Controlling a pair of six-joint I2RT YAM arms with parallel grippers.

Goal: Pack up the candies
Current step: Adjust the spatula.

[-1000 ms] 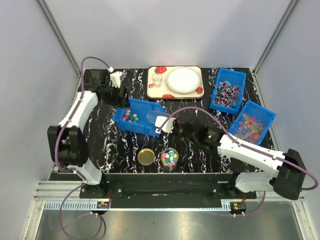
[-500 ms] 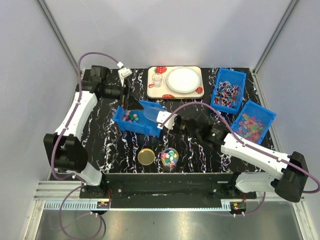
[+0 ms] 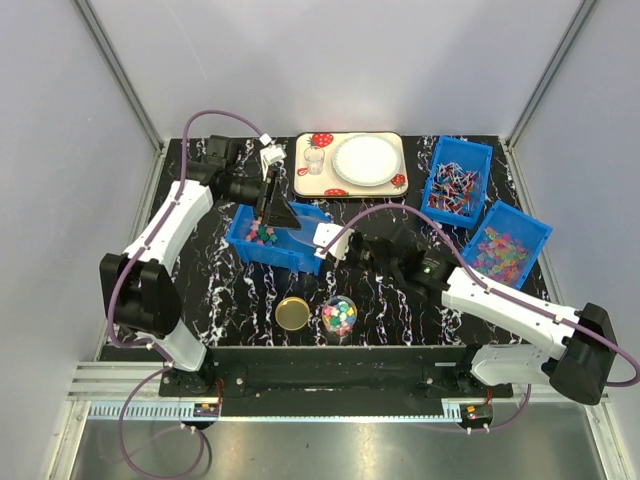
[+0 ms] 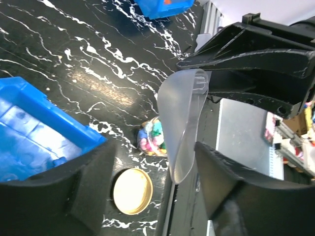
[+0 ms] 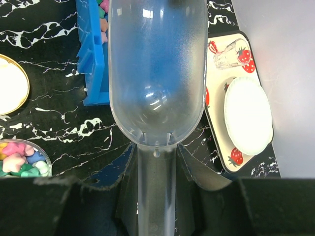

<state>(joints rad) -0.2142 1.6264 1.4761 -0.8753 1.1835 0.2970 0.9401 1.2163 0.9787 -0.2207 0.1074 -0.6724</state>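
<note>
The candies (image 3: 260,233) lie in a blue bin (image 3: 245,245) at table centre-left; some show in the right wrist view (image 5: 103,22). A clear jar (image 3: 339,315) near the front holds more candies (image 4: 151,137). My right gripper (image 3: 350,250) is shut on the handle (image 5: 156,191) of a clear plastic scoop (image 5: 157,73), which is empty and points over the bin's right end. My left gripper (image 3: 275,212) hangs open over the bin, empty, fingers (image 4: 64,191) apart, with the scoop (image 4: 182,128) showing between them.
A gold lid (image 3: 293,313) lies left of the jar. A strawberry tray (image 3: 400,150) with a white plate and a small glass stands at the back. Two blue bins at the right hold stick sweets (image 3: 456,182) and translucent pastel sweets (image 3: 505,245).
My left arm has swung from the table's back left corner to over the blue bin, beside the scoop. My right arm has shifted only slightly with the scoop.
</note>
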